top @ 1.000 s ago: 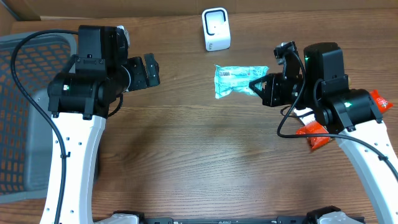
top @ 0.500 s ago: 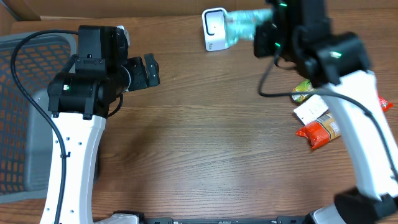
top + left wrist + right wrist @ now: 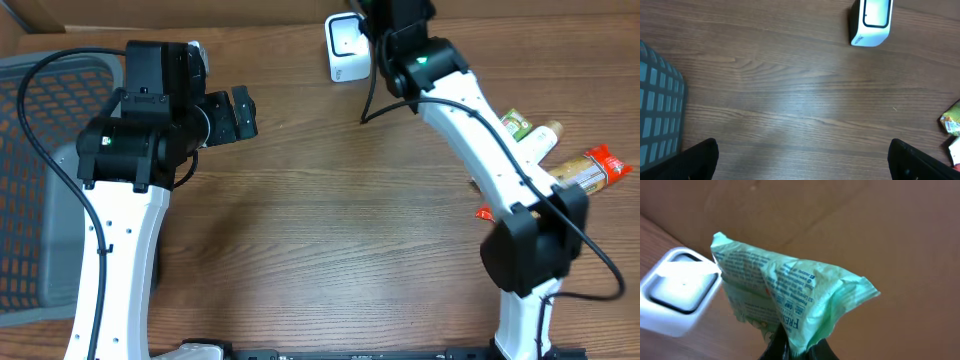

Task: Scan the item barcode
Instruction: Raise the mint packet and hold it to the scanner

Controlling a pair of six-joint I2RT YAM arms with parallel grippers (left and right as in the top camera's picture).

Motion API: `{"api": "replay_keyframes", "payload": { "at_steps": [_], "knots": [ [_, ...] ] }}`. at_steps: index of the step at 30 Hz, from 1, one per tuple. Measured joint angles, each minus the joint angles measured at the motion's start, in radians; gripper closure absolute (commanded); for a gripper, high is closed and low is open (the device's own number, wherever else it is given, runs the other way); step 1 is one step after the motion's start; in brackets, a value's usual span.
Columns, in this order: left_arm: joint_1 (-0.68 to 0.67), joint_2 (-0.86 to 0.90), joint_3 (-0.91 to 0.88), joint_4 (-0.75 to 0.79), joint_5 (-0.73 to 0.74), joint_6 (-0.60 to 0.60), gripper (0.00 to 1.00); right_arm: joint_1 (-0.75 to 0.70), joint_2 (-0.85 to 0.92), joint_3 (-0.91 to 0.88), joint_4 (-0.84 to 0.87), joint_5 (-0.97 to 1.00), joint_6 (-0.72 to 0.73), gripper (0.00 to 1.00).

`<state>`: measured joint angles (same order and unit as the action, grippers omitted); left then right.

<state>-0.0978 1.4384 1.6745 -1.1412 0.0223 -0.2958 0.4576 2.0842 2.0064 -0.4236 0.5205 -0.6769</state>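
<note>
Overhead: right arm (image 3: 450, 95) stretched to far edge of bench (image 3: 330, 230), wrist above barcode scanner (image 3: 346, 48), likely to present item. Its hand cut off by frame top. Left hand (image 3: 243, 112) spread, empty, parked beside mesh basket (image 3: 30, 150), clear of scan. Spare groceries (image 3: 555, 150) wait at right.

Left wrist: fingers (image 3: 695, 160) wide apart, nothing between. Scanner far ahead.

Right wrist: right hand (image 3: 795, 347) pinching green packet (image 3: 790, 292) by lower seam. Printed face hangs just beside scanner window, probably for reading. Barcode itself not visible.
</note>
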Motion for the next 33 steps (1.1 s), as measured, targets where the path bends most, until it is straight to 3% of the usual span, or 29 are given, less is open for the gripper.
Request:
{"api": "replay_keyframes", "payload": {
  "at_steps": [6, 13, 20, 33],
  "knots": [
    [0.000, 0.000, 0.000, 0.001, 0.000, 0.000, 0.00, 0.002, 0.126, 0.000, 0.208, 0.019, -0.322, 0.96],
    [0.000, 0.000, 0.000, 0.000, 0.000, 0.000, 0.00, 0.002, 0.235, 0.000, 0.328, 0.031, -0.549, 0.96],
    [0.000, 0.000, 0.000, 0.000, 0.000, 0.000, 0.00, 0.002, 0.263, 0.000, 0.352, 0.029, -0.624, 0.96],
    [0.000, 0.000, 0.000, 0.000, 0.000, 0.000, 0.00, 0.029, 0.270, 0.000, 0.340, -0.019, -0.636, 0.96]
  ]
}}
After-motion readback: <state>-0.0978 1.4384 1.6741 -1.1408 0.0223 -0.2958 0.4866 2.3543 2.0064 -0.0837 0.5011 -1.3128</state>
